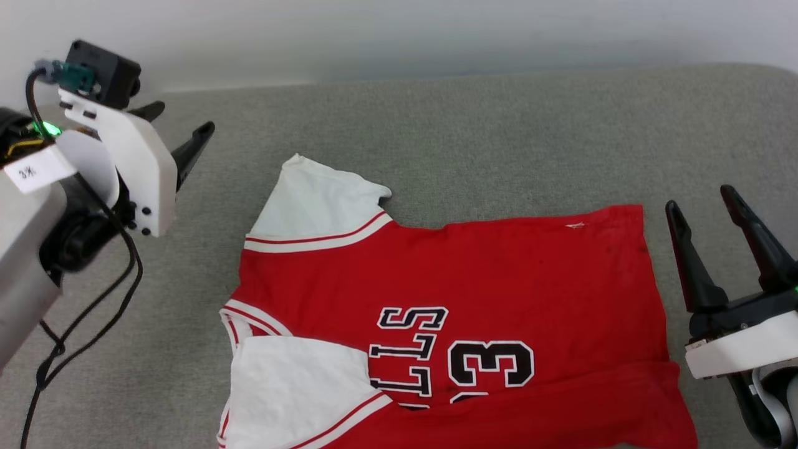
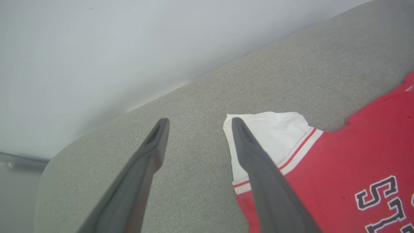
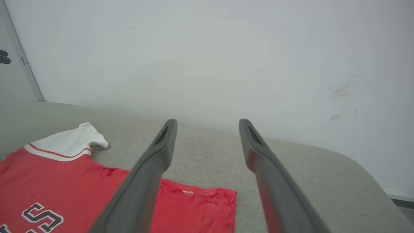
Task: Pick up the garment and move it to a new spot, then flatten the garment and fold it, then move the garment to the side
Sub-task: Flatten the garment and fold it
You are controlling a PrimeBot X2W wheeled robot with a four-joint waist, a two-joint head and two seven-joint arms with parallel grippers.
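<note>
Garment point(image 1: 499, 280): lies front up on the grey padded surface point(image 1: 436, 125), collar end toward the robot's left, hem toward its right.
Far sleeve point(image 1: 315, 199): white, spread flat on the surface.
Near sleeve point(image 1: 293, 386): white, laid in over the chest.
Lettering point(image 1: 455, 362): black and white, partly covered by a fold of red cloth along the near edge.
Left gripper point(image 1: 181, 121): fingers spread, nothing between them. It is raised, left of the far sleeve. In the left wrist view one finger point(image 2: 258, 168) crosses the sleeve edge; contact cannot be judged.
Right gripper point(image 1: 698, 199): fingers spread, empty, just beside the hem and apart from the cloth.
Wall point(image 1: 374, 37): pale, behind the surface.
</note>
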